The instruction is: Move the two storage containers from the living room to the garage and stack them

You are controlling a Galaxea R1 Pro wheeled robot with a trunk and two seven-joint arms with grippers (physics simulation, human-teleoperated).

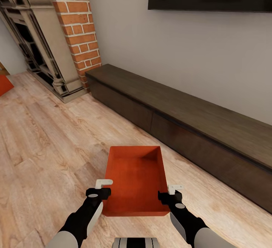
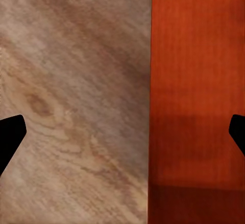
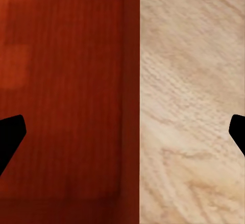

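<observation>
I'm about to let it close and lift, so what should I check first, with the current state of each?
1. Left gripper astride the storage container's left wall: ok, bin on one side and wood floor on the other between its fingers.
2. Right gripper astride the right wall: ok, same split in the right wrist view.
3. Both grippers open: ok.
4. Grips level with each other along the bin: ok, both near its close end.
5. Bin empty: ok.
6. Fingers low enough over the walls: cannot tell.

Open wood floor (image 1: 41,146) left, bench (image 1: 181,127) blocks right
</observation>
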